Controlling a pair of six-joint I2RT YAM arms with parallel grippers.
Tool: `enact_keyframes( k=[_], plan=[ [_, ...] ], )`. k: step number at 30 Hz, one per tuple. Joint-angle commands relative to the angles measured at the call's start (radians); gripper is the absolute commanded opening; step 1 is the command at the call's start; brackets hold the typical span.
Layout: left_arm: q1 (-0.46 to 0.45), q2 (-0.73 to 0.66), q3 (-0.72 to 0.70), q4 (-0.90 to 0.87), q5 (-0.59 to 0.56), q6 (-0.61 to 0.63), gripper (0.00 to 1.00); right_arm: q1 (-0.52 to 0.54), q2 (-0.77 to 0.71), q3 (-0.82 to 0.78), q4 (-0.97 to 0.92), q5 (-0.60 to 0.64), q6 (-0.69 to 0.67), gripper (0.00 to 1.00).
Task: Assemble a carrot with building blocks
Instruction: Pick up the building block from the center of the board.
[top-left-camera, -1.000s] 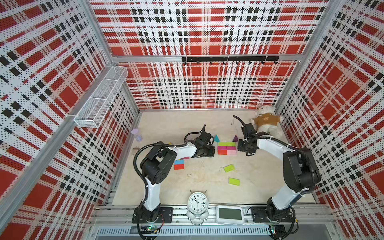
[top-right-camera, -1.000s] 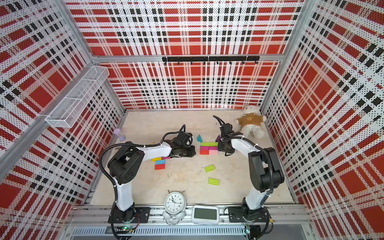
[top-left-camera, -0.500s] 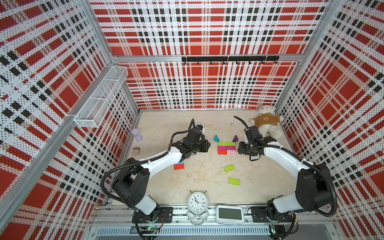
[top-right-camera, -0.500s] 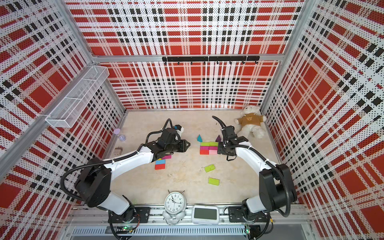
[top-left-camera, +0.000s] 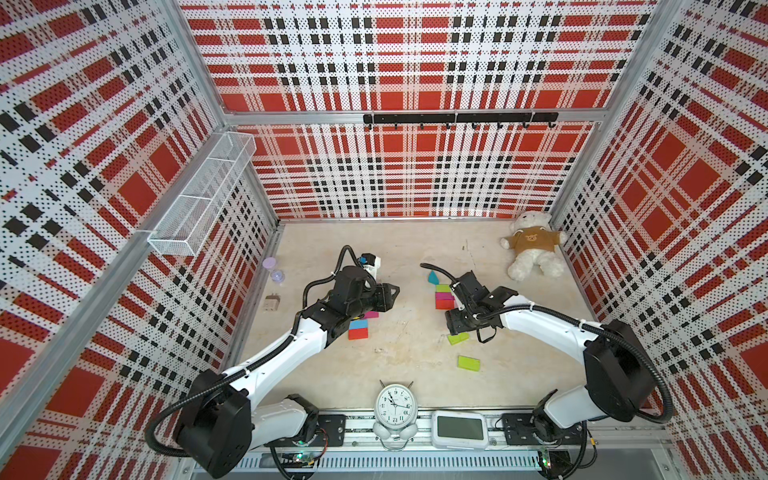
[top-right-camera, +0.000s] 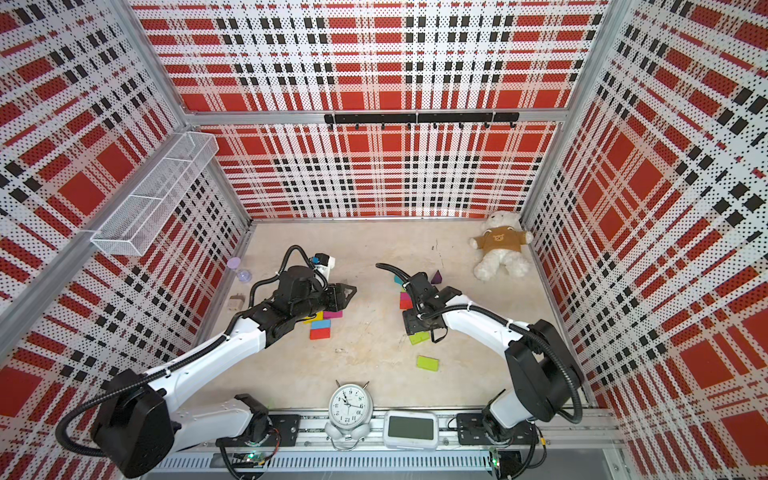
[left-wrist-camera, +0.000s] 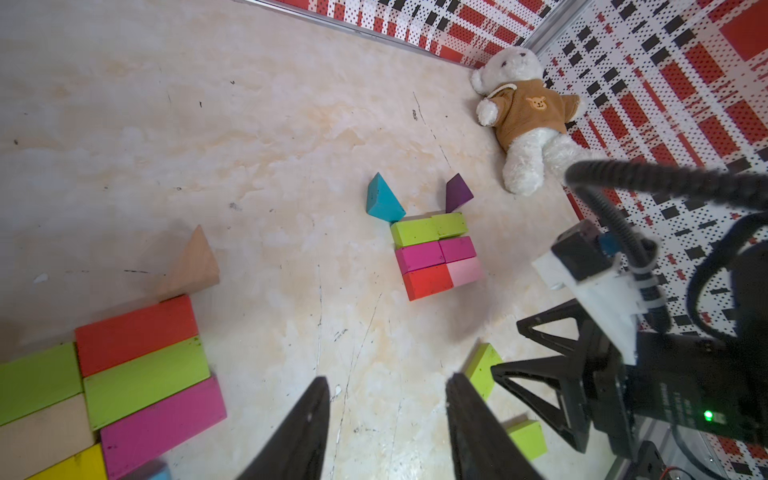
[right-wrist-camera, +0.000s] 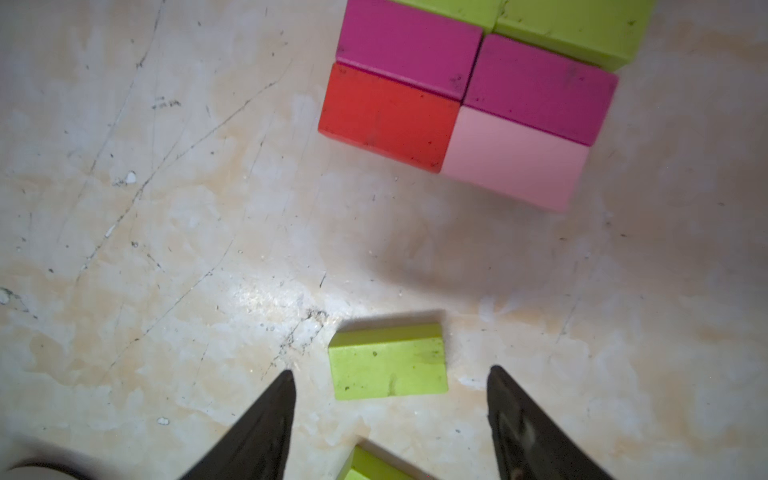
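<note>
The building blocks lie in two groups. A joined stack of lime, magenta, red and pink pieces has a teal wedge and a purple wedge at its far end. Beside my left arm lie red, lime, magenta, tan and yellow pieces and a tan wedge. Two loose lime blocks lie nearer the front. My left gripper is open over bare table. My right gripper is open, hovering astride one lime block, with gaps on both sides.
A teddy bear lies in the back right corner. An alarm clock and a digital timer stand at the front edge. A purple hourglass and a tan plug cube sit by the left wall, under a wire basket.
Both grippers left the joined stack and opened. The right gripper swung toward the front, over a loose lime block. The left gripper drew back to the left.
</note>
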Motion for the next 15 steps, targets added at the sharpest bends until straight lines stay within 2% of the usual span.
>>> enact_keyframes(
  k=[1, 15],
  plan=[
    [0.005, -0.049, -0.025, -0.008, 0.029, 0.008, 0.49, 0.016, 0.008, -0.025, 0.017, 0.022, -0.052, 0.78],
    [0.006, -0.081, -0.059, -0.008, 0.053, -0.018, 0.50, 0.037, 0.098, -0.049, 0.062, 0.027, -0.117, 0.80]
  ],
)
